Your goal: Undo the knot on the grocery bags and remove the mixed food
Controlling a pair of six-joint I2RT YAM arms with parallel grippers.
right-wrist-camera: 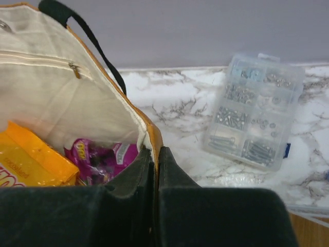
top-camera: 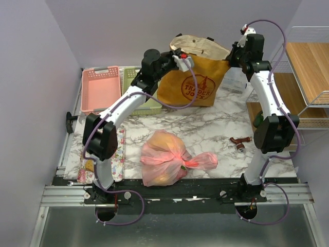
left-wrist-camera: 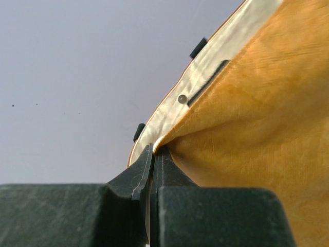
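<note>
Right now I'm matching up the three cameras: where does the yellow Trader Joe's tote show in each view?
Top external: yellow Trader Joe's tote stands at back centre.
Left wrist: its yellow side fills the right; left gripper pinches its rim.
Right wrist: its open mouth fills the left; right gripper pinches its rim.
Shared landmark: the cream lining.

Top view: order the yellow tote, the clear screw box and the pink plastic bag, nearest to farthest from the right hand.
1. yellow tote: rim pinched in the right hand, far centre.
2. clear screw box: beside the tote, right.
3. pink plastic bag: near edge, centre.
</note>
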